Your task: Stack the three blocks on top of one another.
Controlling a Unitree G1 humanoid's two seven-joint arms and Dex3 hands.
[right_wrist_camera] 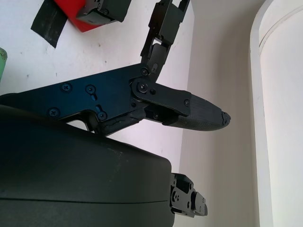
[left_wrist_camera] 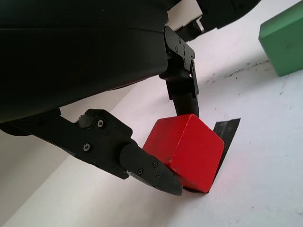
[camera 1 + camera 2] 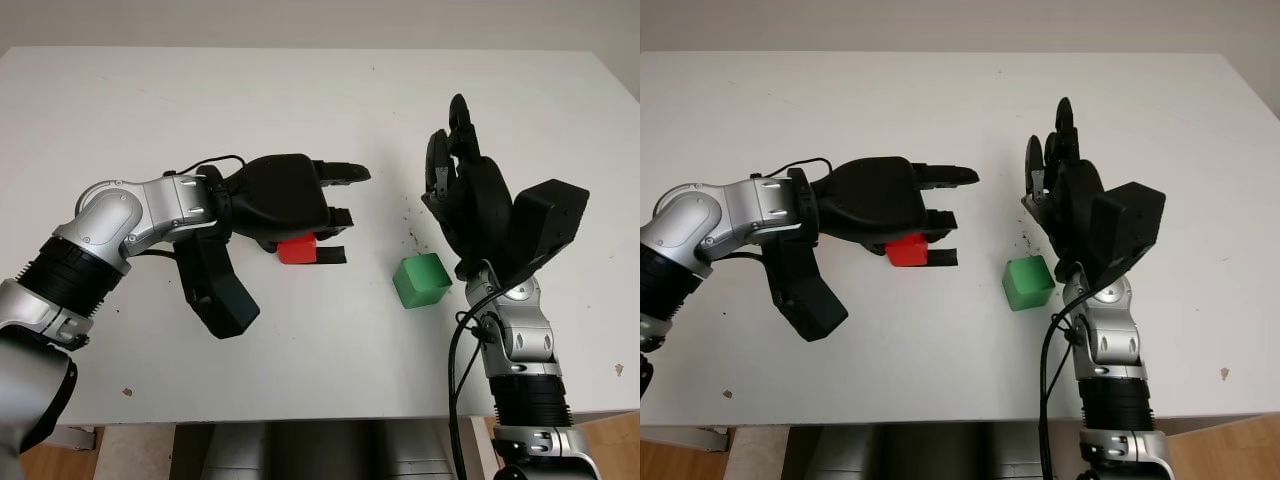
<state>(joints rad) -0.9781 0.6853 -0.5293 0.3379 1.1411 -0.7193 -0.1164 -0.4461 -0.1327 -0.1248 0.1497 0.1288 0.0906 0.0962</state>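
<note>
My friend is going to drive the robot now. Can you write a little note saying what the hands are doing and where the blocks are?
Left hand: over the red block, fingers around it. The block sits on the white table, partly on a black tape strip; I can't tell if the grip is firm yet.
Right hand: open, raised above the table, just behind the green block.
Green block: on the table by itself, between the red block and the right arm.
Done: nothing stacked so far.
Left: I see two blocks, red and green. Likely next, lift red and set it on green.
</note>
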